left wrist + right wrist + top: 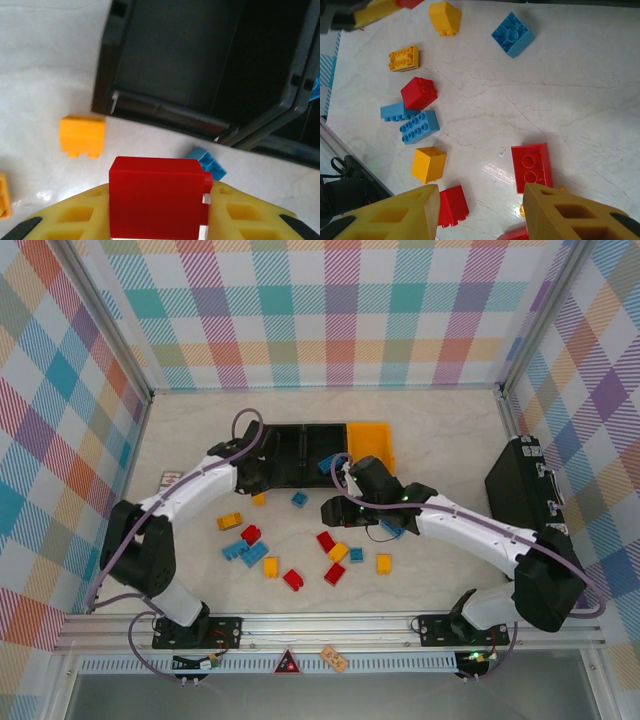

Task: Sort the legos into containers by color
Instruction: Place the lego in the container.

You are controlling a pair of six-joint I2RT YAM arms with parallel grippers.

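Note:
My left gripper [159,220] is shut on a red lego [159,197], held just in front of the left black container [200,65]. A yellow lego [82,135] and a blue lego [207,162] lie on the table below it. In the top view the left gripper [250,478] is at the front of the black containers [300,445], with the yellow container [370,445] on their right. A blue lego [328,462] lies in the middle container. My right gripper [480,210] hangs open above loose legos: a flat red one [531,167], another red one [452,205] and a yellow one [429,164].
Several red, blue and yellow legos [293,580] lie scattered over the table's middle. A large black latched case [520,485] stands at the right wall. A small printed card [170,480] lies at the left. The right gripper [338,508] is just in front of the bins.

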